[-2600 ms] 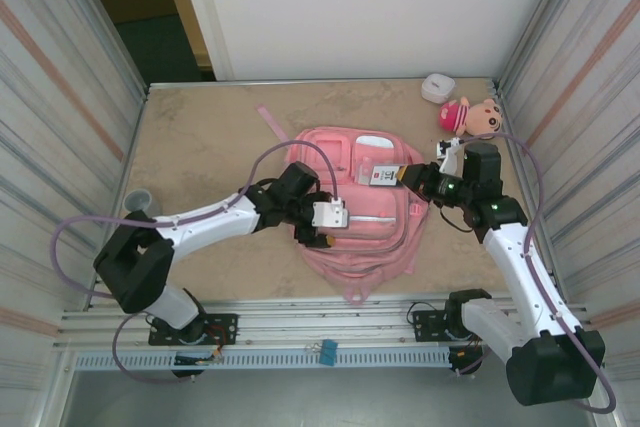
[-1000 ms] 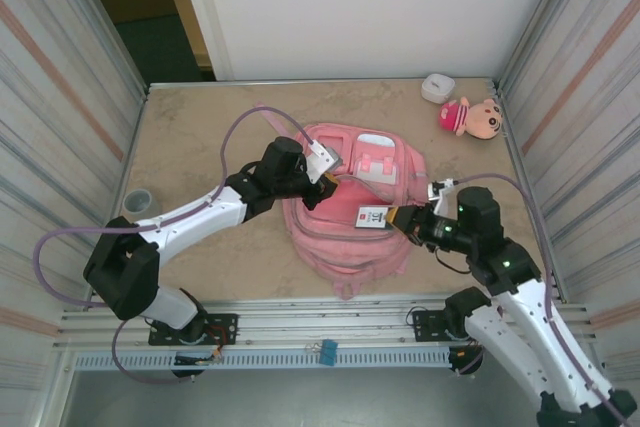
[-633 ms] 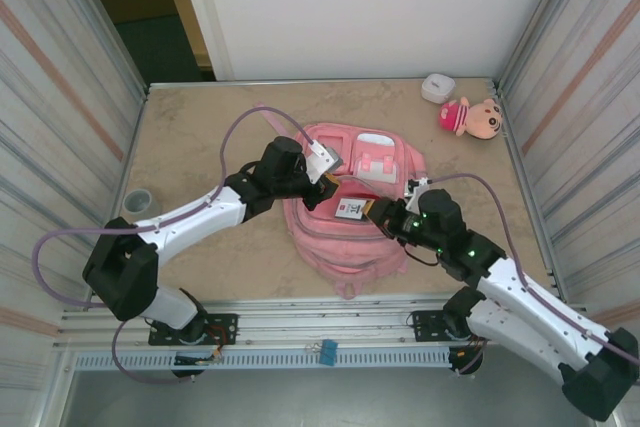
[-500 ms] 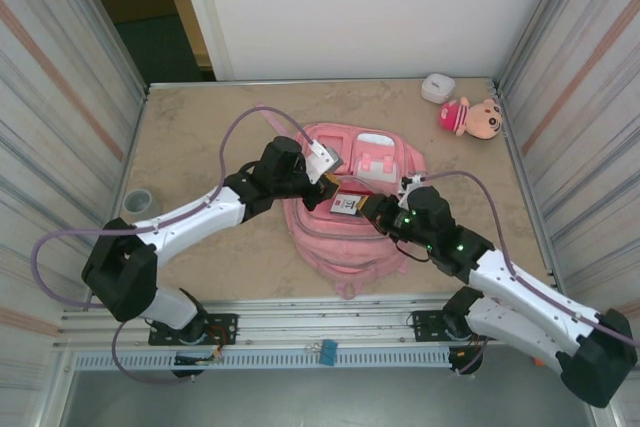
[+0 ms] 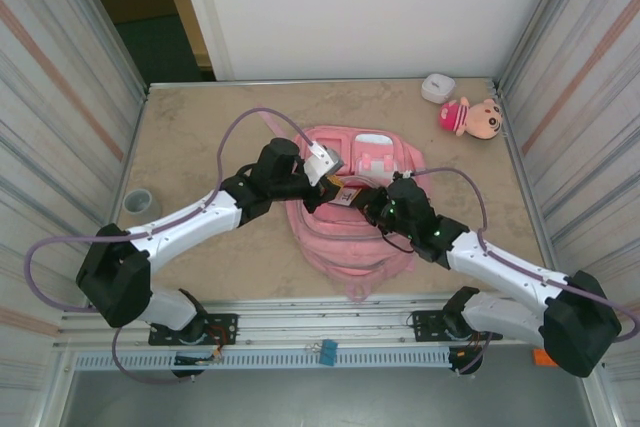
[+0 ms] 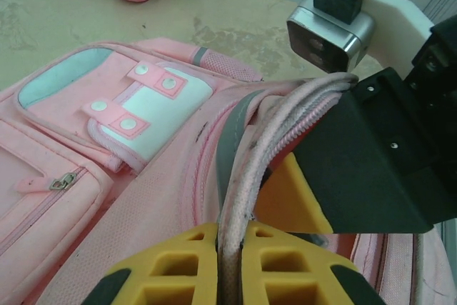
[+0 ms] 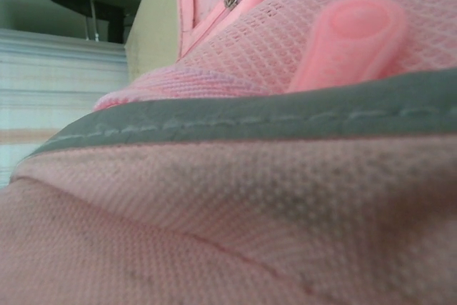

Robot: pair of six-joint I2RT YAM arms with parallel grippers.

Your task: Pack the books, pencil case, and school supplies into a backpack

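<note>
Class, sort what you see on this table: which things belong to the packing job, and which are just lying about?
Job: pink backpack, book.
Lying about: plush doll, small white box, grey roll.

Left arm and right arm angled inward, left tool and right tool pinched tight, tips close.
</note>
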